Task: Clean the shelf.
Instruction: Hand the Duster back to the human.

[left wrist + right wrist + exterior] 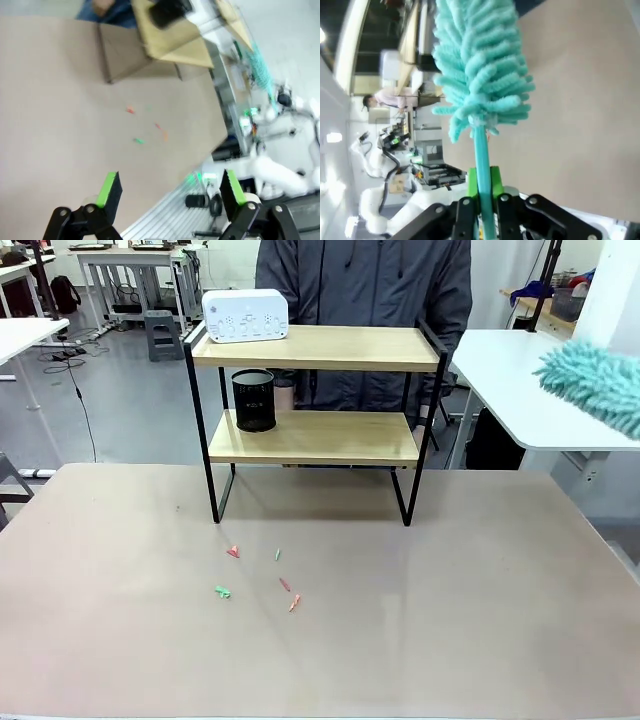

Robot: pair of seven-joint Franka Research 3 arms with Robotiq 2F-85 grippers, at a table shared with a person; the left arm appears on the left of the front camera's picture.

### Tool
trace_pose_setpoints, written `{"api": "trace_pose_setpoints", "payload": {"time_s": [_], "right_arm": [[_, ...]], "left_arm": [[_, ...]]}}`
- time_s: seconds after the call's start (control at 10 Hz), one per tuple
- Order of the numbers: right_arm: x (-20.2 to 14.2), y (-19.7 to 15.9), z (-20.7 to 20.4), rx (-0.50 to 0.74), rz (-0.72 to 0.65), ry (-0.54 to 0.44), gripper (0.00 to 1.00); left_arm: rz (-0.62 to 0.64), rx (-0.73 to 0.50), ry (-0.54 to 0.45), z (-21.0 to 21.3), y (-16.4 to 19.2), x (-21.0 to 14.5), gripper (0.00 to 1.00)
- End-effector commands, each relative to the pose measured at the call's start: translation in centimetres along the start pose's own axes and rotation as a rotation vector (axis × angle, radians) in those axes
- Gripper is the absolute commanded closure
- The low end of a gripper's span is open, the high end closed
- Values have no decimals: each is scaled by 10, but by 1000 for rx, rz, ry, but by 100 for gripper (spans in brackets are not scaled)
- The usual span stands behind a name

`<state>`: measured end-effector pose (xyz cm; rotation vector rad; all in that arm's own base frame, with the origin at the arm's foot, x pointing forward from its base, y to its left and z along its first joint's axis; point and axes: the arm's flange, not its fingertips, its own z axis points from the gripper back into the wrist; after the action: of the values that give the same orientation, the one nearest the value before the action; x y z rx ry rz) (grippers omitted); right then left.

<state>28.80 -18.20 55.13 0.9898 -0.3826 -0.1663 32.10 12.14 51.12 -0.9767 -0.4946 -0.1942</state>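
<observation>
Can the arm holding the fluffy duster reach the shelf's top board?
Probably yes: the duster hangs right of the shelf with open air between, and the top board is bare on its right half.

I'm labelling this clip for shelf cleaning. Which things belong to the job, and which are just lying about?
Job: shelf; teal duster, clamped in the right gripper.
Lying about: white device and black mesh cup, both standing on the shelf; coloured scraps on the table.

Two-tier wooden shelf [340, 348], black frame, upright, far side of table [420, 630]
</observation>
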Motion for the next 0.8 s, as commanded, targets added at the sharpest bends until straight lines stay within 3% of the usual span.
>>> {"api": "trace_pose_setpoints", "payload": {"time_s": [0.0, 0.1, 0.2, 0.4, 0.5, 0.6, 0.7], "right_arm": [[26, 89, -6, -41, 280, 62, 88], [26, 133, -27, -66, 408, 145, 88], [14, 163, -57, -52, 521, 301, 88], [-24, 170, -125, -141, 583, 696, 88], [-42, 165, -142, -149, 605, 843, 88], [-54, 158, -141, -109, 629, 916, 88], [-50, 142, -108, -108, 621, 743, 88]], "left_arm": [[-282, -114, 158, -40, -90, 23, 0], [-354, -151, 204, -72, -124, 27, 0], [-396, -243, 271, -105, -147, 22, 0], [-365, -393, 396, -174, -169, 1, 0], [-352, -378, 449, -205, -172, -14, 0], [-349, -345, 497, -223, -166, -25, 0], [-372, -363, 419, -190, -189, -11, 0]]}}
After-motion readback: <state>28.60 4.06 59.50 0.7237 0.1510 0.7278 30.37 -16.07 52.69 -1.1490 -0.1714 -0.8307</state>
